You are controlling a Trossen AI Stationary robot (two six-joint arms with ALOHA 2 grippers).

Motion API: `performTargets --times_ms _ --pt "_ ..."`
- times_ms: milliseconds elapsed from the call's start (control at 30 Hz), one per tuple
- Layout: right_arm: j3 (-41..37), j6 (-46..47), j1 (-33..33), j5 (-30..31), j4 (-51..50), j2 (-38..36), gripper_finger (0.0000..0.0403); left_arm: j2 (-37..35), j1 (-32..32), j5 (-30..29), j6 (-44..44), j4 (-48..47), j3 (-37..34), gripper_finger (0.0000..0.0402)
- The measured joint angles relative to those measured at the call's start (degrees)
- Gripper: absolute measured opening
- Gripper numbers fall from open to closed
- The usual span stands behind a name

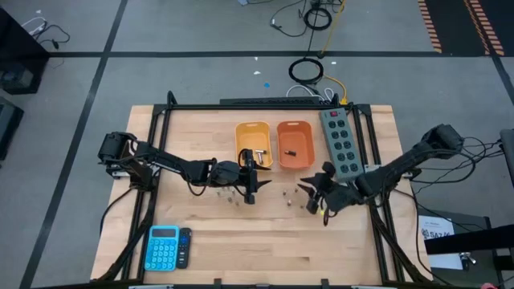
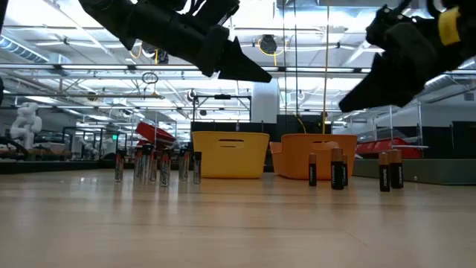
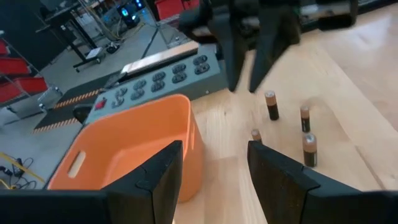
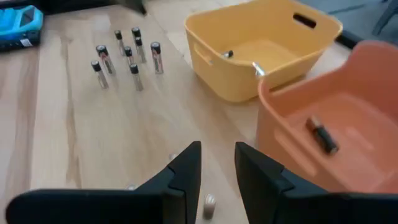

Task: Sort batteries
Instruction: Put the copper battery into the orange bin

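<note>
Right gripper (image 1: 315,195) hangs above the table in front of the orange bin (image 1: 294,144); your right wrist view shows its fingers (image 4: 186,171) parted with nothing between them. One copper-topped battery (image 4: 209,205) stands directly below that gap. Left gripper (image 1: 250,183) sits in front of the yellow bin (image 1: 253,144), jaws apart and empty. Silver batteries (image 4: 127,57) stand clustered on the table; one dark battery (image 4: 323,135) lies inside the orange bin.
</note>
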Motion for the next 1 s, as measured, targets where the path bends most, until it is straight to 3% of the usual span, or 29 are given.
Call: performTargets --times_ms 200,533,1000 --pt "-0.25 5.5 4.42 2.62 -1.31 2.46 0.009 0.0 0.0 0.04 0.02 0.0 1.22 0.0191" --pt "-0.33 15.93 12.48 13.09 -2.88 9.03 0.0091 0.0 0.15 0.04 -0.01 -0.08 1.22 0.0191" --pt "-0.33 28.05 14.85 19.23 -5.81 18.89 0.0091 0.0 0.18 1.07 -1.08 -0.02 1.26 0.0191"
